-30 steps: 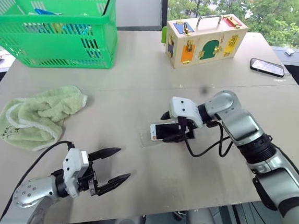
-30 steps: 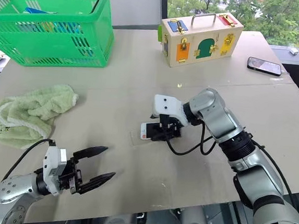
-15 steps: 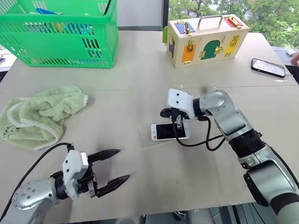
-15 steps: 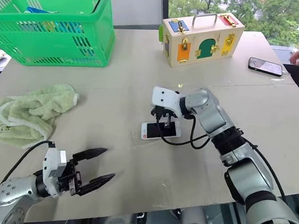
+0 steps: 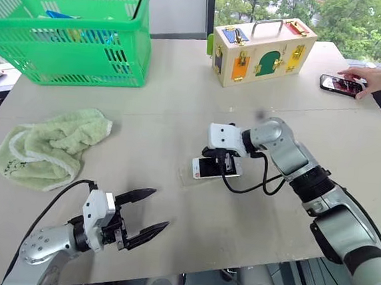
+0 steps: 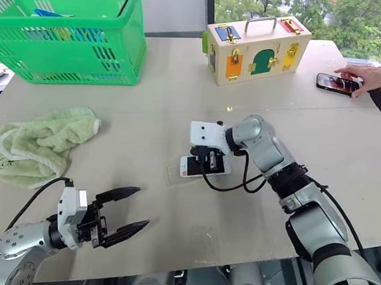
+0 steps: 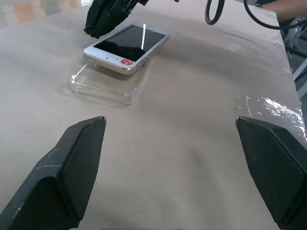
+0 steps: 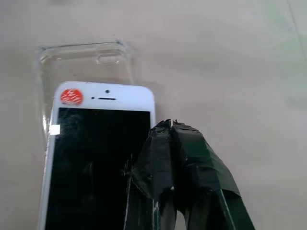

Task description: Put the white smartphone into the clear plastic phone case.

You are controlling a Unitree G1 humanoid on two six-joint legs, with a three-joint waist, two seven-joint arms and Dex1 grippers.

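Note:
The white smartphone (image 5: pixel 209 168) lies screen up near the table's middle, with a red sticker on its near bezel. It rests slanted on the clear plastic phone case (image 7: pixel 106 89), and its sticker end overlaps the case while the case's far end (image 8: pixel 85 58) stays uncovered. My right gripper (image 5: pixel 227 162) is shut, and its taped fingertips (image 8: pixel 169 128) hover close by the phone's long edge. My left gripper (image 5: pixel 148 212) hovers open near the table's front edge, well short of the phone, with nothing between its fingers (image 7: pixel 79 158).
A green basket (image 5: pixel 73 35) stands at the back left and a green towel (image 5: pixel 50 145) lies at the left. A wooden lock box (image 5: pixel 262 50) stands behind the phone. At the far right a person's hand (image 5: pixel 375 80) touches a dark phone (image 5: pixel 339 84).
My right gripper let go of the phone's end, shut, and came down close to the screen. A person's hand reached in to the dark phone. My left arm stayed still.

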